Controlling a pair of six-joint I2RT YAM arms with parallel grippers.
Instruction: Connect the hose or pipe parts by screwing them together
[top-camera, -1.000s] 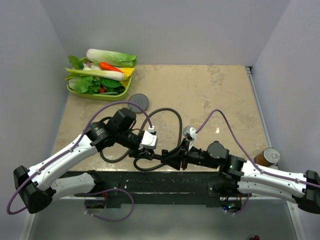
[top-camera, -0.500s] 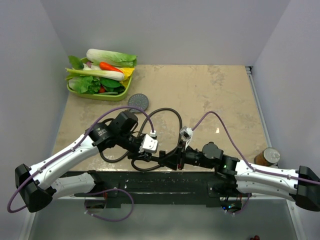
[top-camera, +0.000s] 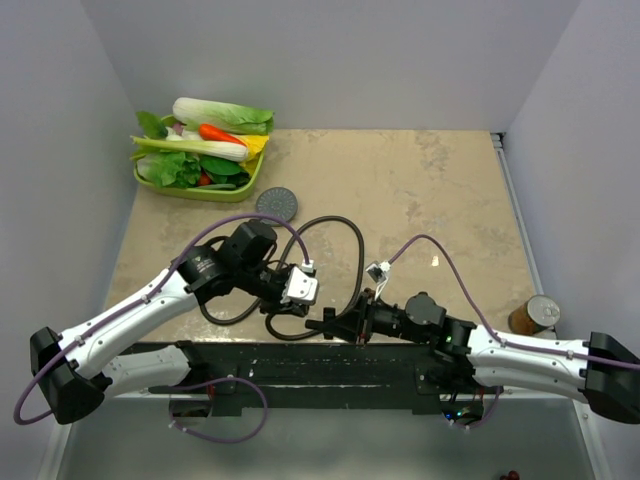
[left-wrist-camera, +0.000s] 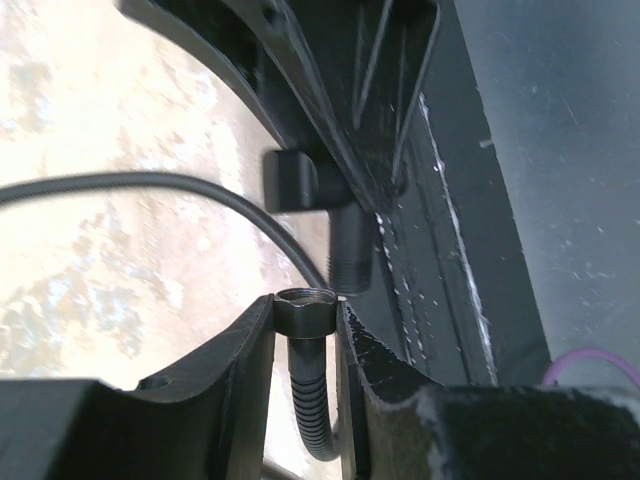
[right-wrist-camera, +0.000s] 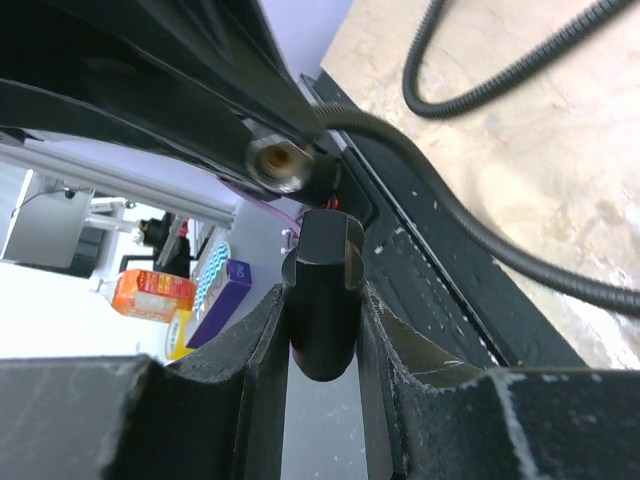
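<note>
While left claw (left-wrist-camera: 303, 314) pinches hose nut (left-wrist-camera: 303, 300), right claw (right-wrist-camera: 322, 296) clamps threaded fitting (right-wrist-camera: 322, 250), its end just beside nut.

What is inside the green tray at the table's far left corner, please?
The green tray holds a pale cabbage, a carrot and leafy greens; they cover its floor and anything beneath.

The hose (left-wrist-camera: 312, 400) vanishes behind the left claw (left-wrist-camera: 303, 314); from above its nut (left-wrist-camera: 303, 300) is too small to make out.
</note>
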